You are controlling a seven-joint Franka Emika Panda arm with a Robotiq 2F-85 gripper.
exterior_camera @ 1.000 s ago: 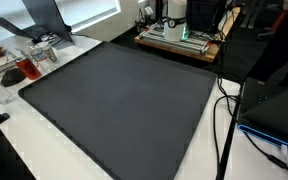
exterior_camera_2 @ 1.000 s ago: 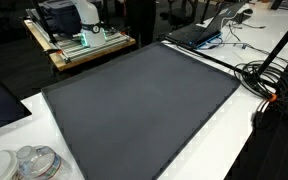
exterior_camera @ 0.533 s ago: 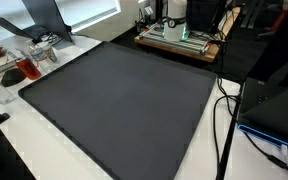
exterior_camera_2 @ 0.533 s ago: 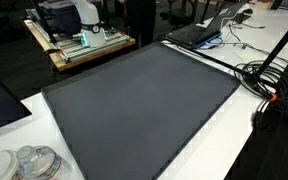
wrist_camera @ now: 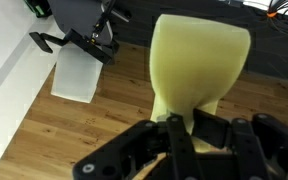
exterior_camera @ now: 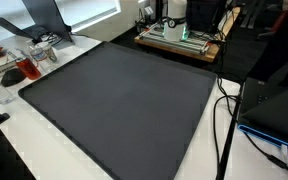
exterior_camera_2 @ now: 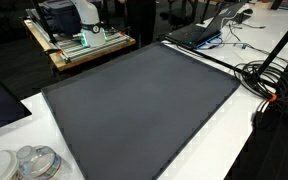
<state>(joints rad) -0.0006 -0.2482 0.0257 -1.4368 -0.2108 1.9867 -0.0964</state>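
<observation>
In the wrist view my gripper (wrist_camera: 187,126) is shut on a pale yellow object (wrist_camera: 197,60) that is wide at its far end and narrows down between the black fingers (wrist_camera: 174,140). It hangs over a wooden floor (wrist_camera: 44,140). In both exterior views neither the gripper nor the yellow object shows. They show a large dark grey mat (exterior_camera: 124,95) (exterior_camera_2: 139,100) lying flat on a white table, with nothing on it.
A wooden platform with the white lower part of my arm stands behind the mat. A laptop (exterior_camera_2: 199,30) and black cables (exterior_camera_2: 264,75) lie by one edge, clear containers (exterior_camera_2: 34,162) and small items (exterior_camera: 24,65) by another. A black chair base (wrist_camera: 84,40) and white board (wrist_camera: 79,75) are on the floor.
</observation>
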